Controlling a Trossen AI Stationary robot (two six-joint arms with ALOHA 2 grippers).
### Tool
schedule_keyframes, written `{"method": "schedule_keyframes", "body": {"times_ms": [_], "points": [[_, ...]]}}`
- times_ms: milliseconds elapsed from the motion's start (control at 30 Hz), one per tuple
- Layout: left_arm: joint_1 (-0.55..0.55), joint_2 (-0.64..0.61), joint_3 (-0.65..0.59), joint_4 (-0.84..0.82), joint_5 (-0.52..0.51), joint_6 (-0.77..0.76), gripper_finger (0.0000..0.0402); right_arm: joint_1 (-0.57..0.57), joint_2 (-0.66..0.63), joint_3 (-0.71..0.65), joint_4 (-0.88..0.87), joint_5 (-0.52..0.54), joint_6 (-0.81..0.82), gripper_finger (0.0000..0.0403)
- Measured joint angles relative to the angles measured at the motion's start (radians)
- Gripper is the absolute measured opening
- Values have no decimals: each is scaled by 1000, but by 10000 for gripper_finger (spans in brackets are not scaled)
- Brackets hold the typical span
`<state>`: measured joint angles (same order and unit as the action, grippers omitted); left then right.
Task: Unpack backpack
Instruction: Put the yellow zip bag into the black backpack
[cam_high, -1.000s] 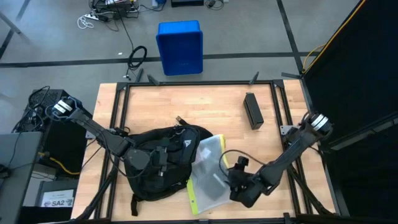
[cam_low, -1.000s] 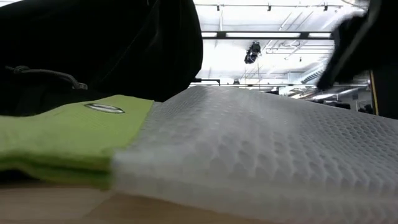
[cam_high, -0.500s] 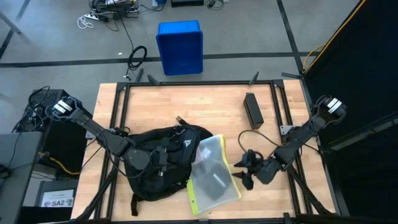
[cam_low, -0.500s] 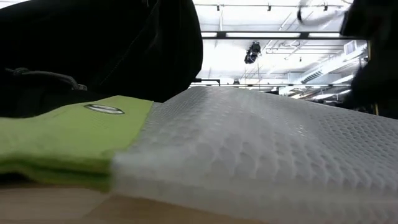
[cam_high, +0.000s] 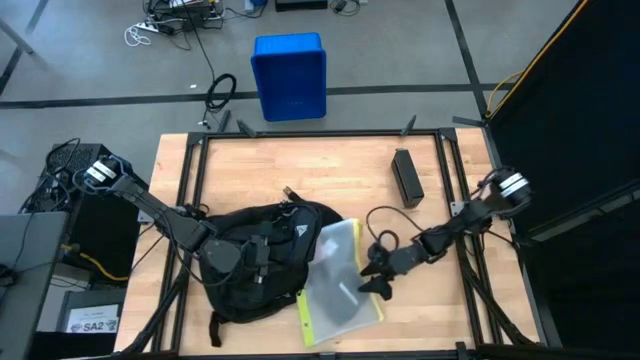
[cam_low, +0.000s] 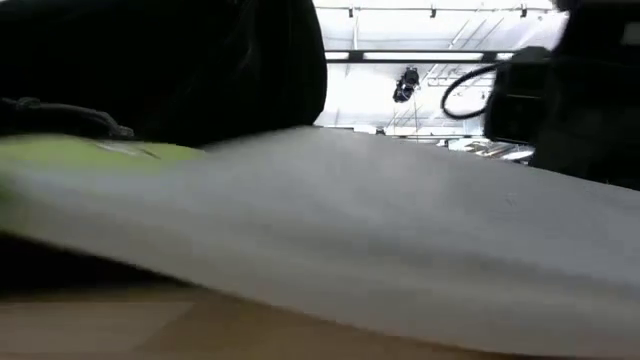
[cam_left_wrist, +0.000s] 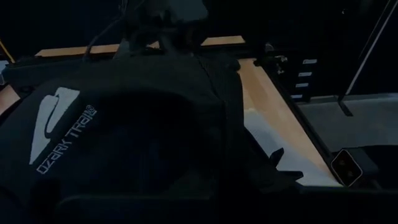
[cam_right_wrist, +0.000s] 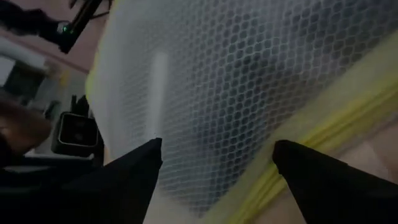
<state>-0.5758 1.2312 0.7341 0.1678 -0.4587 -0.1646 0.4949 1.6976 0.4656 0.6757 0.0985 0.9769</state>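
Lying slumped at the near-left of the pale wooden table, the large black soft fabric backpack with its pale triangular logo is where we pin our left gripper, its fingers clenched tight, though on which fold of cloth we cannot tell; our right gripper hangs low at the right edge of the translucent honeycomb-mesh pouch with yellow-green trim, fingers spread wide and grasping nothing, the pouch lying flat on the table, touching the backpack's right side; a slim black rectangular box lies well apart toward the rear, and a blue plastic bin stands on the floor beyond the table; we judge the backpack limp and light once emptied, prone to sag and slide rather than hold shape, so we would take it by a strap, the top handle or a bunched seam near the zip; the pouch looks thin, slick and floppy, best pinched at its stiffer trimmed edge.
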Motion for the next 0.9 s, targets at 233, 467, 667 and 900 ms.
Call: {"method": "schedule_keyframes", "body": {"times_ms": [233, 467, 667, 900], "points": [[0, 1, 0, 2, 41, 1, 0, -74, 140, 115, 179, -189, -102, 307], [1, 20, 0, 13, 76, 3, 0, -119, 147, 234, 216, -258, -221, 278], [7, 34, 0, 23, 81, 3, 0, -164, 147, 311, 45, -271, -258, 249], [20, 42, 0, 24, 82, 8, 0, -172, 149, 388, -229, -268, -323, 235]]}}
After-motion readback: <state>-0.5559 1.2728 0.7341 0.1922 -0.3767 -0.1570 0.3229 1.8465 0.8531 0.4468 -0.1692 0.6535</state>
